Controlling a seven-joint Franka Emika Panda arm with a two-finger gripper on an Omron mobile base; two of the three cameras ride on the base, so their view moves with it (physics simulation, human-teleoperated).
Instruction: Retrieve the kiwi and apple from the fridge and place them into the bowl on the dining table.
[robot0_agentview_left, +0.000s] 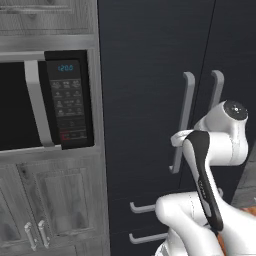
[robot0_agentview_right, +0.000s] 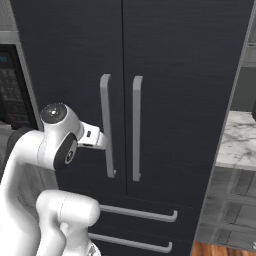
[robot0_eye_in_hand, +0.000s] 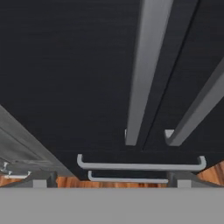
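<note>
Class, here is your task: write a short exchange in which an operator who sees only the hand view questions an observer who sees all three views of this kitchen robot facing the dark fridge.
Operator: What stands left of the tall dark charcoal fridge?
Observer: A black built-in microwave with a silver handle, set among grey wood cabinets.
Operator: And to its right?
Observer: A white, grey-veined marble countertop.
Operator: How high is the end effector?
Observer: Level with the lower part of the left door's long silver handle.
</note>
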